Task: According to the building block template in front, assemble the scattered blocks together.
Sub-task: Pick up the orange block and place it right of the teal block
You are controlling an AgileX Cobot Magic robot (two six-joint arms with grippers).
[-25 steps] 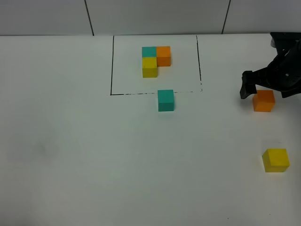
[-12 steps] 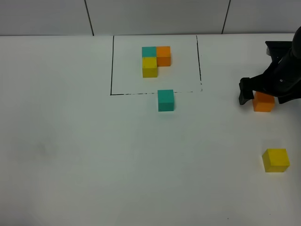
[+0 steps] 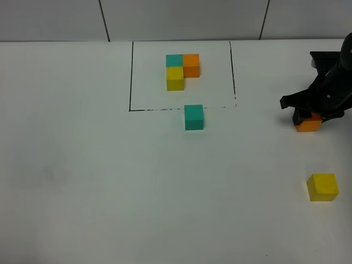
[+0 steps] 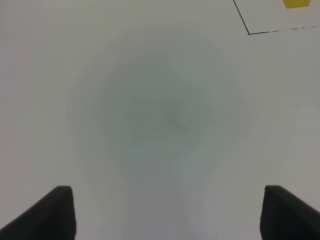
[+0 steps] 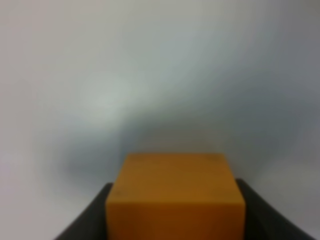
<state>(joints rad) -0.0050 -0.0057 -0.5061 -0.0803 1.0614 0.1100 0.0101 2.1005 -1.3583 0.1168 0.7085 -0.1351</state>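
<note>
No legible text, label, brand, number or sign is found on the scattered blocks (image 3: 193, 117), the building block template (image 3: 175, 77) or the worktop (image 3: 110, 181).

Orange block (image 3: 309, 127) mostly lost under my right gripper (image 3: 309, 116)
From high up only its lower edge peeks out, and my arm runs off the frame. On the right wrist the block is cropped and the fingers (image 5: 92, 222) are dark blurs. My left gripper (image 4: 162, 215) shows just clipped fingertips (image 4: 55, 215), and the template's yellow cube (image 4: 299, 3) is cut off too.

right gripper (image 3: 308, 117) lowered, jaws now closed around orange block (image 3: 309, 126)
</note>
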